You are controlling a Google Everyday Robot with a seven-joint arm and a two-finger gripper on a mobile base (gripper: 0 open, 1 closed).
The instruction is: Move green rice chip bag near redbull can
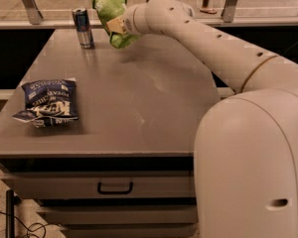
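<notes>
My fingers (116, 28) clamp the glossy lime-green chip bag (109, 6) aloft, three o'clock of the slim blue-silver can (83, 26), to land nearby.

- Warm, yellowish indoor light at a moderate level; the shadows fall downward.
- Table (139, 98): broad pale sheen across the middle of the top, no hard glare.
- Gripper (116, 26) is above the far table edge, just right of the redbull can (83, 28), clamped on the green rice chip bag (111, 9); a soft shadow lies on the top beneath them.
- Blue bag (49, 102): thin dark shadow along its near edge.
- Gaps between the drawer fronts sit in deep shade.
</notes>
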